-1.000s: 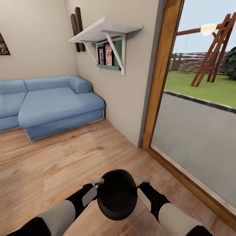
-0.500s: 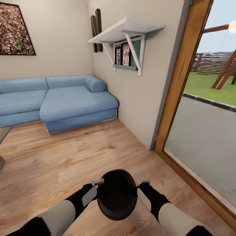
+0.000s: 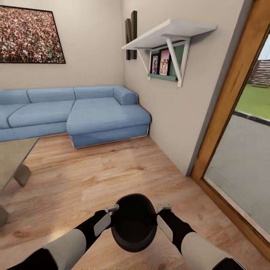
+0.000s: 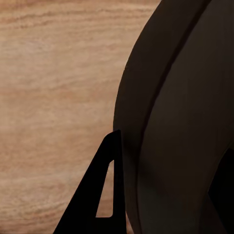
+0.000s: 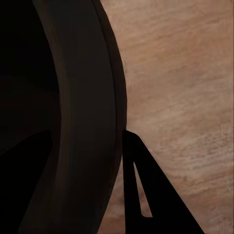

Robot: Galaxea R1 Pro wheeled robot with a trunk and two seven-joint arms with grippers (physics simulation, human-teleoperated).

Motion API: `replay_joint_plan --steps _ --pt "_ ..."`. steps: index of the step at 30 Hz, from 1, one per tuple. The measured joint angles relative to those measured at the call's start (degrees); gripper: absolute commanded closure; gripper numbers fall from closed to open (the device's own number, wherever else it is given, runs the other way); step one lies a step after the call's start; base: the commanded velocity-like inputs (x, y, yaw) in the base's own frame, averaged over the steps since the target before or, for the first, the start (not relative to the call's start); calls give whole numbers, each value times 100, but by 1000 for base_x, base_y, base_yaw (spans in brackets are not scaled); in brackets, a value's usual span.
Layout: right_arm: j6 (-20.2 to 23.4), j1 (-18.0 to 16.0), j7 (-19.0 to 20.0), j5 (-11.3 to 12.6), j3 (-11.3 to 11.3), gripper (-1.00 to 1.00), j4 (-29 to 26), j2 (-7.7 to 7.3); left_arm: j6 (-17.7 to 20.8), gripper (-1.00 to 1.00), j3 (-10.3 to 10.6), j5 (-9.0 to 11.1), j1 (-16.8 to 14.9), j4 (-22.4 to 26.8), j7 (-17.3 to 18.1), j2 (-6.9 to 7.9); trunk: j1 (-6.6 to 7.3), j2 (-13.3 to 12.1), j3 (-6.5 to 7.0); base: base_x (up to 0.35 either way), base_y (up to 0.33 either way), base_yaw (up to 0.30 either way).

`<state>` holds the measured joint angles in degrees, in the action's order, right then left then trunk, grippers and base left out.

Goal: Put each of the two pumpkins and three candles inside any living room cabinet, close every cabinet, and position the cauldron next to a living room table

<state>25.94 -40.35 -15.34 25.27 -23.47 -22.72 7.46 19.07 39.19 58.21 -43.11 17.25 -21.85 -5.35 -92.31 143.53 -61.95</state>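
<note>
The black cauldron (image 3: 134, 222) hangs at 6 o'clock in the head view, mouth up, carried between both arms above the wooden floor (image 3: 93, 176). The left end effector (image 3: 111, 208) sits at the pot's 10 o'clock rim and the right end effector (image 3: 164, 206) at its 2 o'clock rim, each clenched on the wall: in the left wrist view one dark finger (image 4: 100, 195) lies against the outside of the cauldron (image 4: 165, 122) with the other finger inside the mouth, and in the right wrist view a finger (image 5: 146, 195) likewise presses the outer wall of the cauldron (image 5: 73, 107). The tabletop (image 3: 13, 157), glossy grey-beige on a dark leg, reaches in from 9 o'clock, its near corner well apart from the pot. A blue sofa (image 3: 75, 114) runs along the far wall from 10 to 12 o'clock, beneath a framed picture (image 3: 30, 34). At 1 o'clock a white wall shelf (image 3: 168, 32) juts out over a small green rack, and the wooden door frame (image 3: 228, 97) with glass stands from 2 to 4 o'clock. Bare floor lies open between the pot, the sofa and the tabletop; toward 3 o'clock the wall and frame close in near the right arm.
</note>
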Motion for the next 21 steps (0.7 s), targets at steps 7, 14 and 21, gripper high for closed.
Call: replay_joint_plan --steps 7,14,21 --pt "-1 0 -4 6 -4 100 -1 0 -1 100 0 -1 0 0 0 0 0 0 0 0 0 274" --pt "0 0 -5 2 -3 100 -5 0 -3 100 0 0 0 1 0 0 0 0 0 0 0 274" --pt "-1 1 -4 14 -9 100 -7 -4 -2 100 -1 -1 -1 1 1 0 0 0 0 0 0 274"
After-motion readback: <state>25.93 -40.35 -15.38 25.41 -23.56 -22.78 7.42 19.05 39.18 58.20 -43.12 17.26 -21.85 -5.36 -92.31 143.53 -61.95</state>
